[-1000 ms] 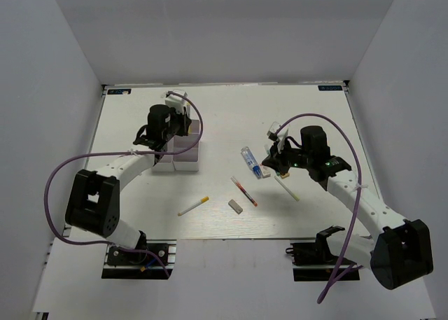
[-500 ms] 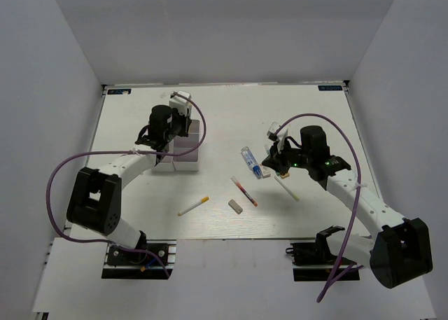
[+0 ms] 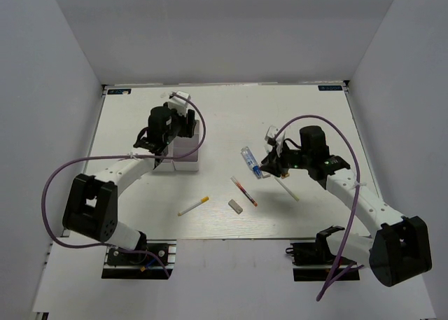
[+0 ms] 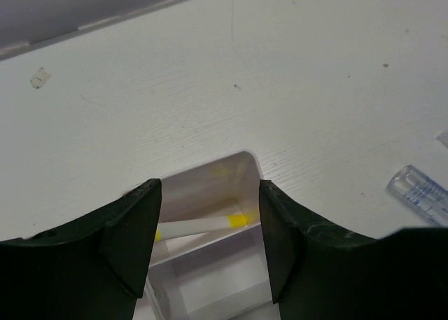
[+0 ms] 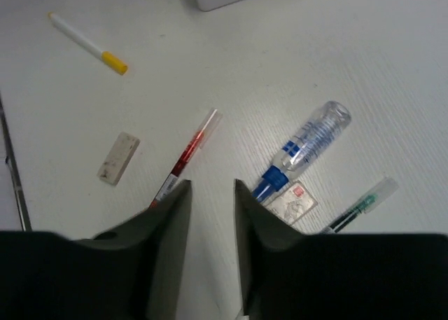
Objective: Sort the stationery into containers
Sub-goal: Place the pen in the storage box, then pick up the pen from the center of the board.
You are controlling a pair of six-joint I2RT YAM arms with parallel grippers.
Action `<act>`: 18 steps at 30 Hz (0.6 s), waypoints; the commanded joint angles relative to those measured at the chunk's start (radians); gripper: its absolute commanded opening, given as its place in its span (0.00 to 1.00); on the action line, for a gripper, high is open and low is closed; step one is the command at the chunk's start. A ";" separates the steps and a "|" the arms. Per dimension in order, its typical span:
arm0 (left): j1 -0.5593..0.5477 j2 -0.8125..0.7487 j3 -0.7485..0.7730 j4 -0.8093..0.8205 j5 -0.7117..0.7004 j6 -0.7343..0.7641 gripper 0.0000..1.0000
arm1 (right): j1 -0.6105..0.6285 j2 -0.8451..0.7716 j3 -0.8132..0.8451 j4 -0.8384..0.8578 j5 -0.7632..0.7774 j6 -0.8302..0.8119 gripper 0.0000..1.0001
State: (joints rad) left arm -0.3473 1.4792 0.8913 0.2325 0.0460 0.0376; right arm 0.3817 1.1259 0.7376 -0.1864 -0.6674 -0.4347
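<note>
Right, the white table [image 3: 280,117] is carrying everything, and toward its far left the white organizer [image 3: 185,152] is sitting with its compartments facing up. The left gripper [image 3: 183,122] is hovering directly over the organizer's far end. In the wrist view its jaws are standing wide apart with nothing between them [image 4: 207,194], looking down at a slant at a corner compartment [image 4: 210,171]. One white pen with a yellow cap [image 4: 203,225] is lying across the floor of that compartment.

Over on the right side, the right gripper [image 3: 270,163] is hanging well above the loose stationery. Its jaws are showing only a narrow gap and gripping nothing [image 5: 211,190].

Just beside it the clear blue-capped tube [image 3: 249,159] [image 5: 304,148] is lying flat on the table. The red pen [image 3: 243,191] [image 5: 187,155] is resting at an angle close by, and the green pen [image 5: 357,209] is lying past the tube. A second white and yellow pen [image 3: 193,206] [image 5: 87,43] is sitting apart, nearer the organizer. The grey eraser [image 3: 236,206] [image 5: 117,157] is lying beside the red pen. A tiny pale tag with red marks [image 5: 294,201] is touching the tube's blue cap.
</note>
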 commanded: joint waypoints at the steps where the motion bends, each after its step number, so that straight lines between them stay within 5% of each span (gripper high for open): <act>1: -0.012 -0.120 0.041 0.004 -0.008 -0.015 0.68 | 0.011 0.005 0.017 -0.071 -0.193 -0.204 0.41; 5: -0.012 -0.227 0.118 -0.236 -0.020 -0.146 0.72 | 0.072 0.084 0.042 -0.143 -0.304 -0.522 0.52; 10: 0.010 -0.429 0.109 -0.560 -0.107 -0.395 0.92 | 0.215 0.256 0.170 -0.232 -0.218 -0.619 0.69; 18: 0.010 -0.857 -0.155 -0.911 -0.155 -0.825 0.99 | 0.489 0.507 0.374 -0.294 -0.060 -0.681 0.70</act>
State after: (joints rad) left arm -0.3397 0.7284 0.7963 -0.4267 -0.0593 -0.5533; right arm 0.7906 1.5791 1.0248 -0.4381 -0.7868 -1.0657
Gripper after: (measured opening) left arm 0.991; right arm 0.701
